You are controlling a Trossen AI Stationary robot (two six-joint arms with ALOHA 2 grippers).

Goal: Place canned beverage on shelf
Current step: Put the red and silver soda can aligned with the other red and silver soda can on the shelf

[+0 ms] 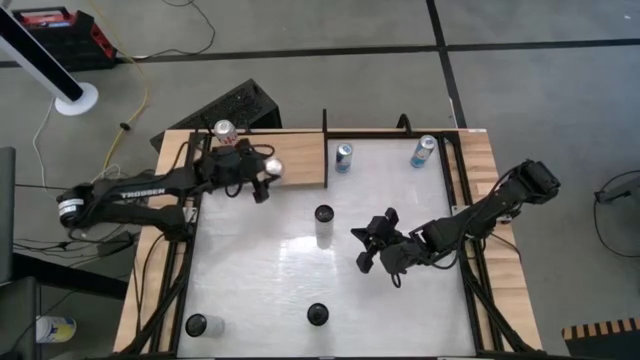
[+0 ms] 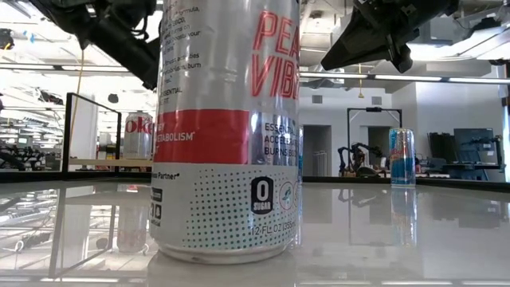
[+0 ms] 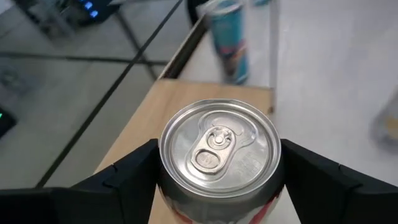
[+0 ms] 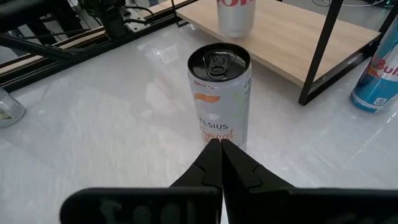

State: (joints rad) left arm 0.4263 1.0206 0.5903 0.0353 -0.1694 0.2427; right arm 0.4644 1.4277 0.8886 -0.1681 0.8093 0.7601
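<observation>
A silver canned beverage [image 3: 219, 146] with red print sits between the fingers of my left gripper [image 1: 263, 176], above the near part of the light-wood shelf [image 1: 300, 165] at the table's far left. A Coke can [image 1: 225, 132] stands on the shelf's far left corner. My right gripper [image 1: 364, 247] hovers shut over the table's middle, pointing at a tall white can [image 4: 219, 93] without touching it. My left gripper pinches the silver can by its two opposite side walls [image 3: 163, 177], just below the top rim. One finger [image 3: 127, 174] is on each side. The fingers come from the table's left, slanting down. Whether the can's base touches the shelf is hidden.
Two blue cans [image 1: 343, 157] [image 1: 424, 151] stand at the far edge, right of the shelf. Two dark-topped cans [image 1: 318, 314] [image 1: 196, 324] stand near the front edge. A black frame post [image 4: 320, 53] rises at the shelf's end. Bare white tabletop [image 1: 250, 270] lies between them.
</observation>
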